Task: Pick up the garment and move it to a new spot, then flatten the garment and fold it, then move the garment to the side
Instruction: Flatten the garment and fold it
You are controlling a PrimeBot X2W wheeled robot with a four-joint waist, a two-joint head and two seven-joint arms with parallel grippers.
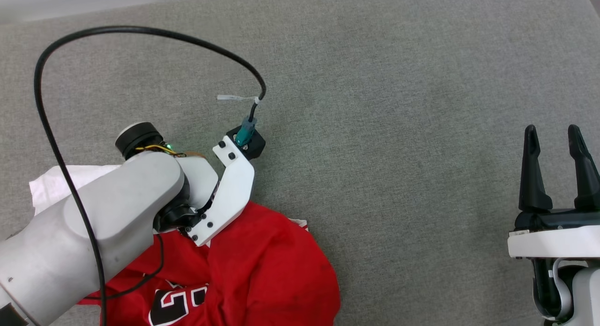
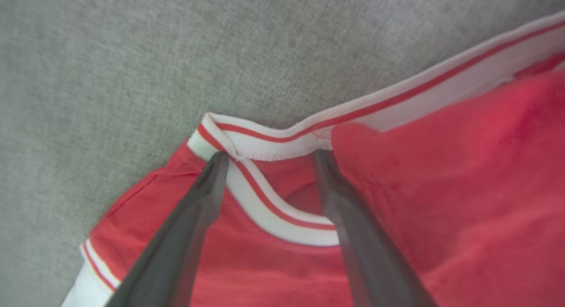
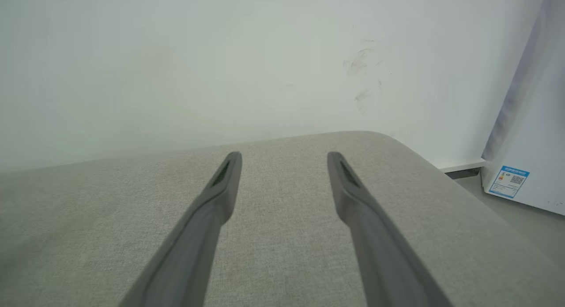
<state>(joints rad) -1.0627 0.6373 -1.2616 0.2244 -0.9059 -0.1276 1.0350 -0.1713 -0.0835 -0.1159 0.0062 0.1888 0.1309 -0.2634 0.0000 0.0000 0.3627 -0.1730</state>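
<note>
Left gripper (image 2: 270,156): fingers apart, tips set at the striped collar (image 2: 282,219) of the garment (image 2: 441,188), with a fold of trim between them. The garment lies crumpled on the grey cushion (image 1: 398,106) under this arm. Risk: closing here may pinch only the thin trim, which could slip free on lifting. Right gripper (image 1: 552,131): fingers apart, empty, well apart from the cloth.
</note>
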